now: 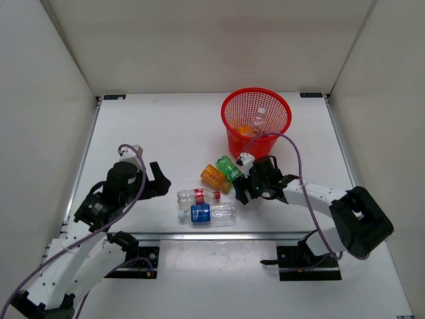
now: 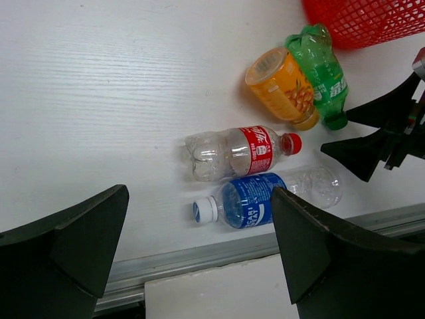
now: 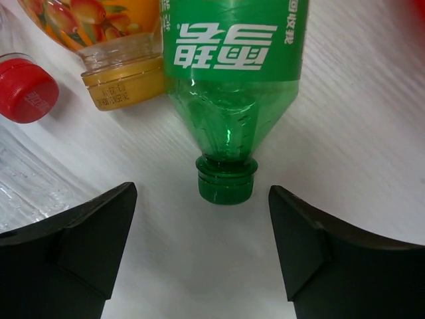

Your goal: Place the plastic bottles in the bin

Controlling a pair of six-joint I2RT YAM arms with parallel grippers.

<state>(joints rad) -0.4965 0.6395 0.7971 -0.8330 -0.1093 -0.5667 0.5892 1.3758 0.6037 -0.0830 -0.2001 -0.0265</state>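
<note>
Both gape empty: right tool (image 3: 202, 199) before green bottle (image 3: 232, 80), left tool (image 2: 199, 193) over blue-labelled "SWEAT" bottle (image 2: 249, 203).

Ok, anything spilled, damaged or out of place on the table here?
Nothing stands out. The orange bottle, green bottle, red-label bottle and blue-label bottle lie on their sides, no spill visible. The bin stands upright.

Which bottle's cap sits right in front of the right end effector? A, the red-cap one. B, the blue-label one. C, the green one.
C: in the right wrist view the cap of the green bottle lies centred just ahead of the open right end effector.
</note>
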